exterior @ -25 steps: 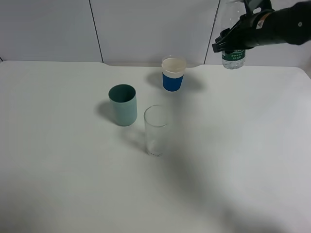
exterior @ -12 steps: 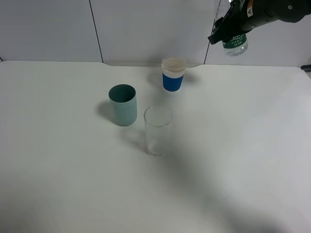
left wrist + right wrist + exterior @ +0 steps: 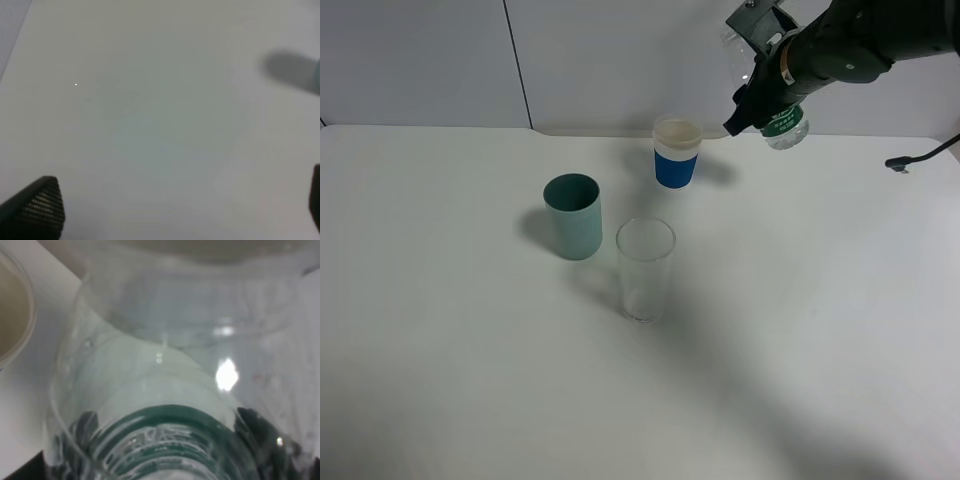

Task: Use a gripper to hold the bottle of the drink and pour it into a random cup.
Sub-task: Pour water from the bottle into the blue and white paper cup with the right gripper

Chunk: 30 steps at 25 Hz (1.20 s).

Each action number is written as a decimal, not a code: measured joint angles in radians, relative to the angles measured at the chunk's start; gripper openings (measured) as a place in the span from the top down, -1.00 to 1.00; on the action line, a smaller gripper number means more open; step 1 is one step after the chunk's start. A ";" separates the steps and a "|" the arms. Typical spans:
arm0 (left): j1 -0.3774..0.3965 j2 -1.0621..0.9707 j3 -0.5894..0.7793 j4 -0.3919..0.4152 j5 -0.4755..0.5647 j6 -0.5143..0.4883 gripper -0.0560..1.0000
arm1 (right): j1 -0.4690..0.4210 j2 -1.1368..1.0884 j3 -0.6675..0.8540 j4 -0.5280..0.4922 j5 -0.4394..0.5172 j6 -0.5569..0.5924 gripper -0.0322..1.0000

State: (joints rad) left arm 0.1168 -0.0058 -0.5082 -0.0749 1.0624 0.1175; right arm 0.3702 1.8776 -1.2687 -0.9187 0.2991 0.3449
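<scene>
The right gripper [image 3: 761,96] has its jaws clamped on the bottle of drink [image 3: 786,124], a small clear plastic bottle held in the air at a tilt, with its neck end raised toward the wall and its base lower. It hangs above the table [image 3: 840,300], just to the right of the blue cup [image 3: 676,152] with the wide white rim in the high view. The green label [image 3: 782,120] carries pale lettering that is too small to read. It is blurred in the right wrist view as well. An orange-and-white sticker [image 3: 786,62] on the gripper shows no legible text.

The teal cup [image 3: 573,216] and the clear glass [image 3: 645,269] stand nearer the front.

The left gripper [image 3: 177,207] has its jaws spread wide over bare table, holding nothing.
</scene>
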 joint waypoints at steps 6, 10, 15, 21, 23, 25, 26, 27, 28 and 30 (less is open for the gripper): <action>0.000 0.000 0.000 0.000 0.000 0.000 -0.99 | 0.049 0.056 -0.076 -0.147 0.119 0.111 -0.14; 0.000 0.000 0.000 0.000 0.000 0.000 -0.99 | 0.088 0.061 -0.083 -0.339 0.148 0.247 -0.14; 0.000 0.000 0.000 0.000 0.000 0.000 -0.99 | 0.130 0.077 -0.085 -0.529 0.194 0.341 -0.14; 0.000 0.000 0.000 0.000 0.000 0.000 -0.99 | 0.137 0.115 -0.085 -0.572 0.263 0.332 -0.14; 0.000 0.000 0.000 0.000 0.000 0.000 -0.99 | 0.137 0.128 -0.085 -0.573 0.276 0.314 -0.14; 0.000 0.000 0.000 0.000 0.000 0.000 -0.99 | 0.138 0.141 -0.085 -0.575 0.292 0.299 -0.14; 0.000 0.000 0.000 0.000 0.000 0.000 -0.99 | 0.140 0.146 -0.085 -0.576 0.293 0.291 -0.14; 0.000 0.000 0.000 0.000 0.000 0.000 -0.99 | 0.144 0.150 -0.085 -0.580 0.299 0.284 -0.14; 0.000 0.000 0.000 0.000 0.000 0.000 -0.99 | 0.147 0.154 -0.085 -0.584 0.305 0.277 -0.14; 0.000 0.000 0.000 0.000 0.000 0.000 -0.99 | 0.153 0.163 -0.085 -0.594 0.319 0.265 -0.14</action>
State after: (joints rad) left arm 0.1168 -0.0058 -0.5082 -0.0749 1.0624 0.1175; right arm 0.5231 2.0408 -1.3538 -1.5128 0.6176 0.6101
